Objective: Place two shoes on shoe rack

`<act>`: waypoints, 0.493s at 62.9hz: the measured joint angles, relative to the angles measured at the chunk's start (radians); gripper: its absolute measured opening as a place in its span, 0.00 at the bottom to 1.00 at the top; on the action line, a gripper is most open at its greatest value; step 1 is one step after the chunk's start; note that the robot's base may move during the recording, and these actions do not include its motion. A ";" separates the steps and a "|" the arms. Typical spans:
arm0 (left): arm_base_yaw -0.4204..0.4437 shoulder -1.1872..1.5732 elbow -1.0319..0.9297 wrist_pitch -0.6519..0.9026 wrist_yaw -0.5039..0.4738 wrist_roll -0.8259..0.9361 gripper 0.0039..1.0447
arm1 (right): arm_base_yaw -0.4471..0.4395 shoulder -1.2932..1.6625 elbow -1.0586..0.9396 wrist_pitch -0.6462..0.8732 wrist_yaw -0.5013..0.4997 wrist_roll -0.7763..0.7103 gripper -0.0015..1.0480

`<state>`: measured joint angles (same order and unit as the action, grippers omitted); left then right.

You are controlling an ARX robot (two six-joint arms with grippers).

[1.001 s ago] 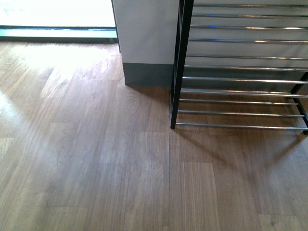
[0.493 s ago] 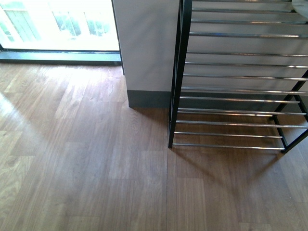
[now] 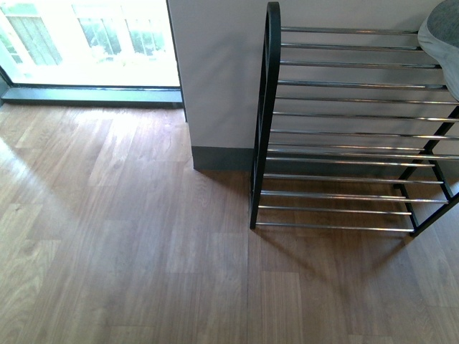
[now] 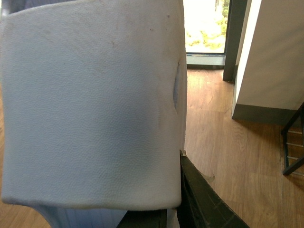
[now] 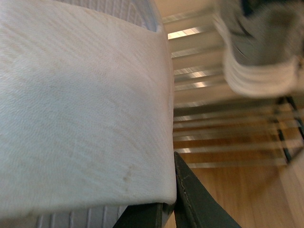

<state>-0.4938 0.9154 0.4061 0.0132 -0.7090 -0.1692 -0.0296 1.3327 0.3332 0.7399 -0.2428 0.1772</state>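
the left gripper [image 4: 183,199] is clamped on a slide [image 4: 90,104], one dark finger [image 4: 209,202] lying along the slide's edge. the right gripper [image 5: 173,206] grips a second slide [image 5: 80,104] the same way, one dark finger [image 5: 202,206] showing beside it.

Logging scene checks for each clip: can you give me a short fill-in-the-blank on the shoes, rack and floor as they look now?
1. In the front view, the grey sneaker sits on the shoe rack's ____ tier.
2. The left slide fills the left wrist view and the right slide the right; the left one looks pale ____.
3. The rack's frame is ____, its bars chrome.
4. The floor is laid with ____ planks.

Missing words: top; blue; black; wooden
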 joint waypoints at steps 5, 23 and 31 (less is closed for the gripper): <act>0.000 0.000 0.000 0.000 0.001 0.000 0.02 | 0.047 0.046 0.048 0.095 0.006 -0.070 0.02; 0.000 0.000 0.000 0.000 0.001 0.000 0.02 | 0.177 0.203 0.360 -0.128 0.216 -0.179 0.02; 0.000 0.000 0.000 0.000 0.001 0.000 0.02 | 0.204 0.317 0.486 -0.207 0.303 -0.224 0.02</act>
<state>-0.4942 0.9157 0.4061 0.0128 -0.7082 -0.1688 0.1745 1.6493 0.8188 0.5331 0.0605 -0.0467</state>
